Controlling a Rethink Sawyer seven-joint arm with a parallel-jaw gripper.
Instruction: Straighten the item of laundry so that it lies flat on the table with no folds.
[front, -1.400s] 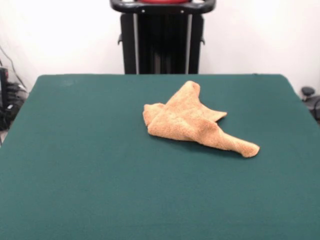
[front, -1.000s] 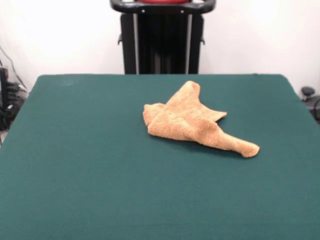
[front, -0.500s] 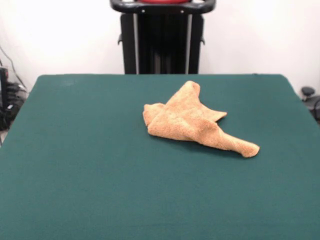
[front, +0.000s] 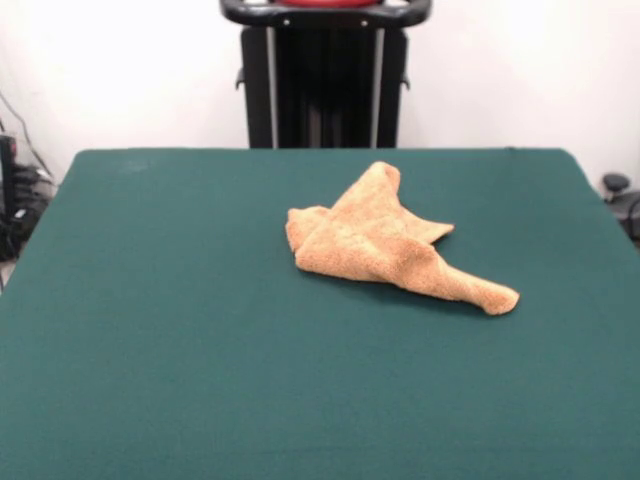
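One table (front: 180, 340), covered in dark green cloth, fills most of the front view; its surface is bare except for the laundry. One towel (front: 375, 245), orange-tan terry cloth, sits a little right of the table's centre and toward its far half, with its peak close to the far edge. It is not flat: it lies bunched, folded over itself, with a peak pointing to the far side, a small flap out to the right, and a long twisted tail running to the near right. Judged from this, straightening is not yet done, and the tail looks like the easiest corner to pull out. The gripper is not visible, so its finger state cannot be read. Count: one table, one towel, no other loose items on the cloth.
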